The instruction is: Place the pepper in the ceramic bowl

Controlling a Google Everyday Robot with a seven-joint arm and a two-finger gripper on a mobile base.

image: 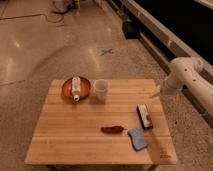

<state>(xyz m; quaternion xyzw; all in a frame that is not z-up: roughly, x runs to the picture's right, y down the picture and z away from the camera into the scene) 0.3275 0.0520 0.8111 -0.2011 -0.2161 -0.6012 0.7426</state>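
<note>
Slim, tapered dark-red pepper (112, 129) flat on wooden table (70, 132); claw (156, 93) spread apart beside the table's edge.

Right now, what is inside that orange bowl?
A white bottle-like thing lies across the ceramic bowl, hiding the glaze beneath it. The pepper lies outside it. The gripper hangs beside the table's right edge.
</note>
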